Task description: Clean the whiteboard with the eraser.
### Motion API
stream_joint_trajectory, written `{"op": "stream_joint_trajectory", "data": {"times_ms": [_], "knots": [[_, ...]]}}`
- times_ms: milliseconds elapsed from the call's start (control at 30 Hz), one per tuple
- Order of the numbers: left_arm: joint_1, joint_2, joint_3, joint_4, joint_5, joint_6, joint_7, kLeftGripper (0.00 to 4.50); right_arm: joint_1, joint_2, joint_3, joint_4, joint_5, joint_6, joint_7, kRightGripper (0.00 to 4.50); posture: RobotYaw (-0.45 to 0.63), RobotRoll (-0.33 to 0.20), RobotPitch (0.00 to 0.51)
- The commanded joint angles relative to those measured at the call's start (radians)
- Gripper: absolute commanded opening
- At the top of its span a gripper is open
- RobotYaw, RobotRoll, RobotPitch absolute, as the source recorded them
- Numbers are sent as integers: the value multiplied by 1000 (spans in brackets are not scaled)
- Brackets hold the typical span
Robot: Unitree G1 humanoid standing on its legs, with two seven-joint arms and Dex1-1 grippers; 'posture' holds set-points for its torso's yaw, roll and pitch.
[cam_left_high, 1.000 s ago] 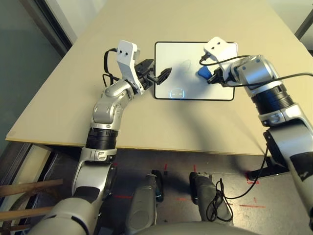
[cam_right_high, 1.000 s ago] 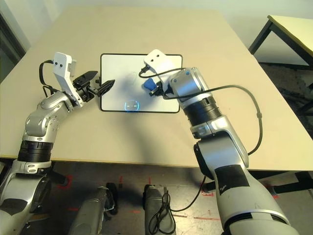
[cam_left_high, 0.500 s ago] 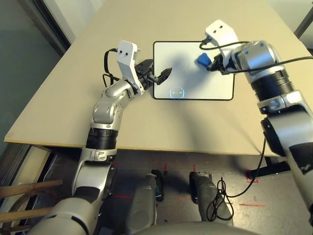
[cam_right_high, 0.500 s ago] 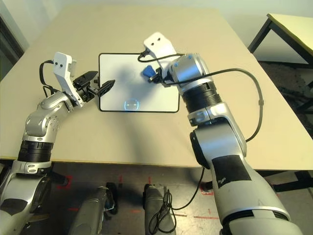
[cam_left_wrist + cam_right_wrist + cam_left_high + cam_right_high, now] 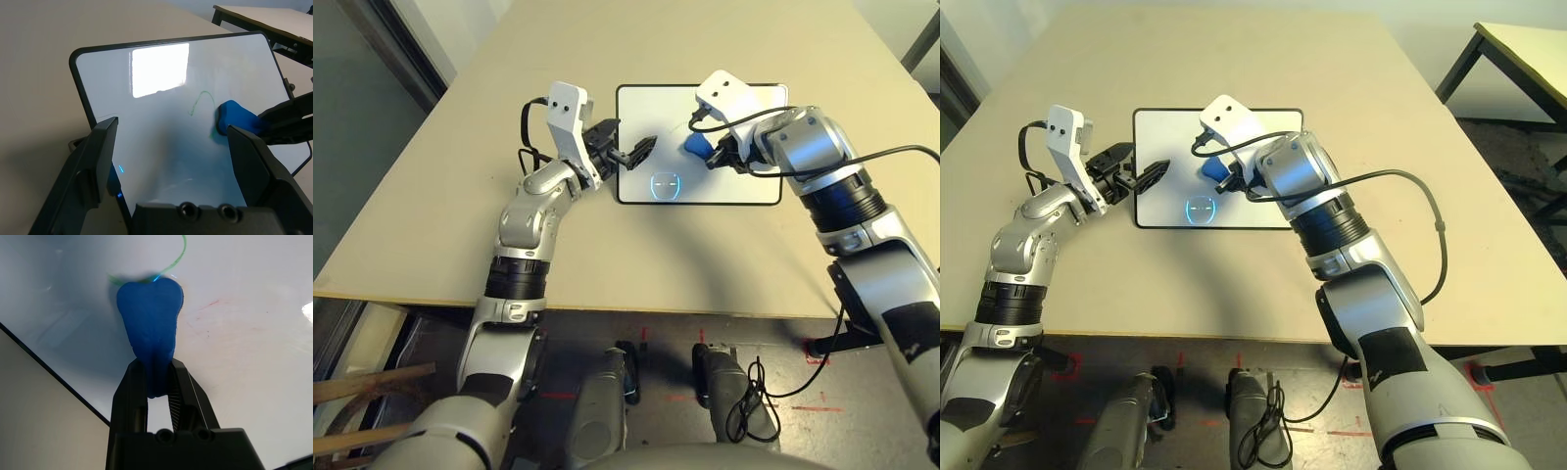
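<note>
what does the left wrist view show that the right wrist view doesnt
The left wrist view alone shows the left gripper, open and empty over the whiteboard's near edge, the board's far corners, a bright window reflection and a second table beyond.

The right wrist view alone shows the right gripper up close, shut on the eraser, plus faint red smudges on the board.

Both show the blue eraser pressed to the whiteboard beside a green marker line, and the tan table.

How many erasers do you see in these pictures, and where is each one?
1. The eraser is a blue block held in the right tool, pressed on the whiteboard beside a thin green mark. I see no other eraser on the table.
</note>
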Motion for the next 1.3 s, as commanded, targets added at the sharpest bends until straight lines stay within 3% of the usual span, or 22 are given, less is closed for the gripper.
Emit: {"op": "stream_joint_trajectory", "data": {"times_ms": [33,167,267,500,600,1033,1167,1300], "knots": [[10,-1,-3,11,0,-9,-1,4500,-72,2,-45,162,-15,-82,-50,511,47,0,213],[8,1,-3,16,0,-12,-3,4500,-155,10,-74,309,-23,-172,-80,510,45,0,210],[7,0,-3,15,0,-12,-2,4500,-145,19,-59,311,-28,-171,-64,510,45,0,209],[5,3,-1,11,-1,-11,-1,4500,73,-14,87,-84,-10,67,46,510,49,0,211],[5,3,-1,9,-2,-9,0,4500,102,-35,112,-155,-5,105,63,510,49,0,211],[7,-2,-3,3,-2,-6,7,4500,-150,14,-4,194,-18,-90,-18,508,48,0,206],[9,-4,-4,1,-3,-7,8,4500,-120,13,29,138,-17,-58,12,500,48,0,206],[9,-5,-5,1,-4,-8,8,4500,-19,-19,98,-39,-7,39,69,496,46,0,206]]}}
